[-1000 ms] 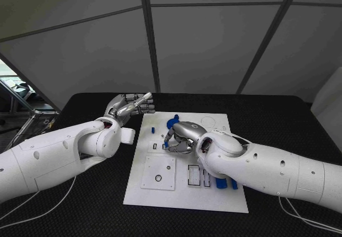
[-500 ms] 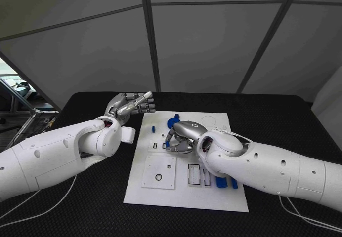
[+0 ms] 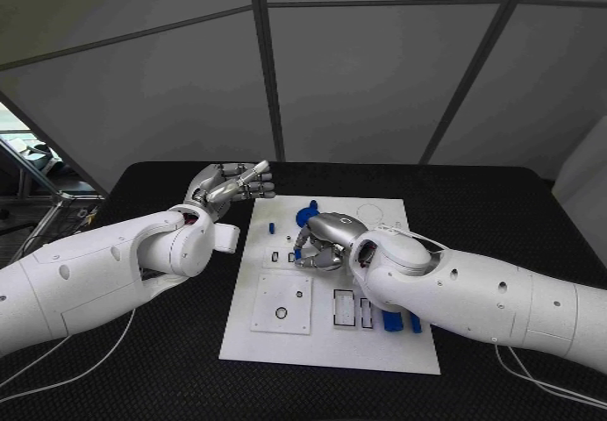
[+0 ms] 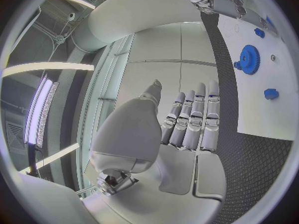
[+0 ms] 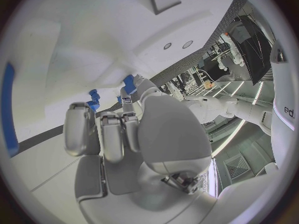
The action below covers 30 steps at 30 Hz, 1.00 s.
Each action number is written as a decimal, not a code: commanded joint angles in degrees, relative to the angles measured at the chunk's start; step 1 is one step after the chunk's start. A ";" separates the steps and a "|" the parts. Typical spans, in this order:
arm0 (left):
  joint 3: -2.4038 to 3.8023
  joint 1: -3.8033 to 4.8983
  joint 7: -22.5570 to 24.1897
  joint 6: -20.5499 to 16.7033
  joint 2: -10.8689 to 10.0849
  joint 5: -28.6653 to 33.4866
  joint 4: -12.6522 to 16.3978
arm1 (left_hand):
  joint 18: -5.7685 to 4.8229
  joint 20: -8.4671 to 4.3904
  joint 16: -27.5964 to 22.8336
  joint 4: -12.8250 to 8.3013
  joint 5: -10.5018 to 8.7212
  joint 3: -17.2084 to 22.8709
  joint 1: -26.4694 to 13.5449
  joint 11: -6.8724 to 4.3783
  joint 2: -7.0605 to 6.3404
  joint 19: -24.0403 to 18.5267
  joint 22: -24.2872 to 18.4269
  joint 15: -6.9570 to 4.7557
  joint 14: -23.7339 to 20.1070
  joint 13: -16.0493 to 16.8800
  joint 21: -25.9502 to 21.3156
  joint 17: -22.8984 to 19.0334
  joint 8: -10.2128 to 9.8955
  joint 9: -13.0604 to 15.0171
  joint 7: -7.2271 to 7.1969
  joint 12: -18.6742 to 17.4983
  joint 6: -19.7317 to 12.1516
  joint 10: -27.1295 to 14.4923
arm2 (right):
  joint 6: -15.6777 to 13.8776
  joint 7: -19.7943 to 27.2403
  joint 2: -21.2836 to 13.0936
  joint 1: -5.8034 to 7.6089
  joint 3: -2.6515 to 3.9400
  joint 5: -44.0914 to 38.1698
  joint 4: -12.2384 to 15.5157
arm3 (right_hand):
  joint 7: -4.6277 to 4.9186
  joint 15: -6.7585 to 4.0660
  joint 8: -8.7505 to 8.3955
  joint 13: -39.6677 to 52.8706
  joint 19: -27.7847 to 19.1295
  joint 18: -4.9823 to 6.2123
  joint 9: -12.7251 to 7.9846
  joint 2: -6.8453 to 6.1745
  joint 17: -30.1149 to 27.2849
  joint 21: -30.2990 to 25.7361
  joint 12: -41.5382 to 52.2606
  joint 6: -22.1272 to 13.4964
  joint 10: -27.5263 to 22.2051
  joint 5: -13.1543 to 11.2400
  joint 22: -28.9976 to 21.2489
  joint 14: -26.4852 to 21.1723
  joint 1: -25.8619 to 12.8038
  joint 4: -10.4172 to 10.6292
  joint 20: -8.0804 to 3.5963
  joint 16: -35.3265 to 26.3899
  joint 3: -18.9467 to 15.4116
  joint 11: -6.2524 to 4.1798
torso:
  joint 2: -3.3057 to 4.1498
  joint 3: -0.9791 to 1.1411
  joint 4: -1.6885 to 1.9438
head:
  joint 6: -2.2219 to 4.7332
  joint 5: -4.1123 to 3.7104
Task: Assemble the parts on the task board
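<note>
Task board: white plate, centre of the black counter.

Right robot hand: over the board's middle, fingers curled down on a small blue part; grasping it, as far as the wrist view shows. Over the last second it stayed still. Judged: insertion in hand, not yet seated.

Left robot hand: raised off the board's far left corner, released, fingers straight, unchanged.

Blue gear: far end of board. Blue pieces: near right edge of board, unmoved.
</note>
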 commanded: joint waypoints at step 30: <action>0.05 0.10 -0.32 0.68 0.09 -0.25 -0.09 | 0.65 0.21 -0.27 -0.39 -0.29 -0.16 -0.18 0.04 0.23 0.26 -0.08 0.20 0.33 0.05 0.37 0.07 -0.31 0.01 0.73 -0.36 0.20 0.28 | 2.55 -2.36 0.52 -0.14 -0.20 -1.99 -0.47 | 1.08 0.82 -1.71 11.55 -0.69 -0.07 0.52 -1.59 15.07 -0.53 -1.26 -2.10 3.25 0.61 -0.53 5.96 -2.14 0.49 0.89 0.26 0.37 1.27 | -0.02 0.01 0.01 | -0.06 -0.06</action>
